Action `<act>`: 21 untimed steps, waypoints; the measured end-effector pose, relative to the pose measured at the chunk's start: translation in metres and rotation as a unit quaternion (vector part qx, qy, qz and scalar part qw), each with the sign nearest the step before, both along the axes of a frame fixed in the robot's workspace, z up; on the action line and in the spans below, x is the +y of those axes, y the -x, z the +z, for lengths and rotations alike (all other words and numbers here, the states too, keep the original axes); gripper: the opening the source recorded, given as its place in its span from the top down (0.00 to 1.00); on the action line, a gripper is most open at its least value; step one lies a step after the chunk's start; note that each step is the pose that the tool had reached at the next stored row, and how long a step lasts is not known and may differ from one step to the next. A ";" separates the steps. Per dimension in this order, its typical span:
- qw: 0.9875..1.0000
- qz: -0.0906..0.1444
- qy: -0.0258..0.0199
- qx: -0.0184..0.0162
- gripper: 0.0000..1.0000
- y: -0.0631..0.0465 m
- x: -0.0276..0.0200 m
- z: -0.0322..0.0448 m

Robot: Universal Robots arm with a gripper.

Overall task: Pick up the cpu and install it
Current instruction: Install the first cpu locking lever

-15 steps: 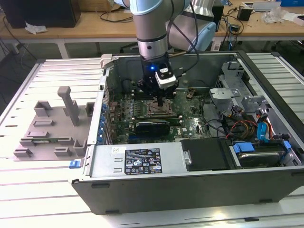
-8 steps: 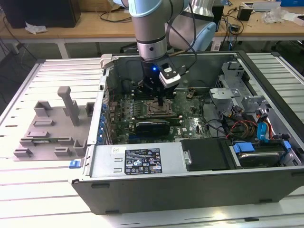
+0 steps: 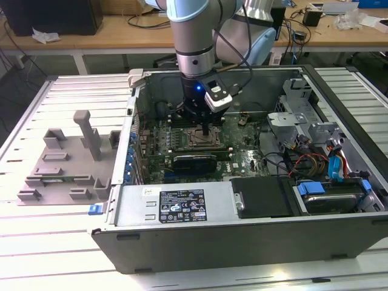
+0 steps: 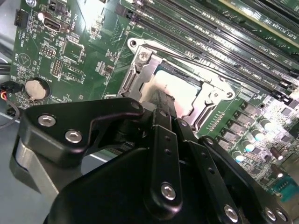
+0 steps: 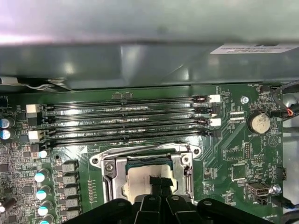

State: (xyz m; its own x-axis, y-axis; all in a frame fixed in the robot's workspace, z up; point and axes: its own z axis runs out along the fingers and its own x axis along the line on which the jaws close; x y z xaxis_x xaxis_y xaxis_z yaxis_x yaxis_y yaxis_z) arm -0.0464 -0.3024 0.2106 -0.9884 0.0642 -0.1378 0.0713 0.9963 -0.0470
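Note:
The cpu [image 5: 138,179] lies flat inside the motherboard socket [image 5: 108,167], its pale shiny top catching the light; in the second wrist view the cpu [image 4: 186,92] sits within the metal frame of the socket [image 4: 140,55]. My gripper [image 3: 206,130] hangs straight down over the socket in the open computer case. Its black fingers are pressed together, and the gripper [image 5: 160,183] has its tips at the middle of the cpu's top, as the gripper [image 4: 163,101] also appears in the second wrist view. Whether the tips touch the chip I cannot tell.
Memory slots [image 5: 126,121] run beside the socket, close to the case wall [image 5: 140,65]. A coin battery [image 5: 258,122] and capacitors [image 5: 41,176] stand on the board. On the exterior view's left, a grey tray with upright blocks [image 3: 66,163] rests on the table. Cables and drives [image 3: 327,182] crowd the case's right.

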 end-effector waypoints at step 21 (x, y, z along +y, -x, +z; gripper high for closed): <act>1.000 0.001 0.000 0.024 0.89 -0.002 -0.0001 0.0115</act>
State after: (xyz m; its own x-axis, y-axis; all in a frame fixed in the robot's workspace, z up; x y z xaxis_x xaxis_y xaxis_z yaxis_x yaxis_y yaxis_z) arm -0.0447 -0.3026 0.2221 -0.9939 0.0629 -0.0904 0.0676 0.9964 -0.0503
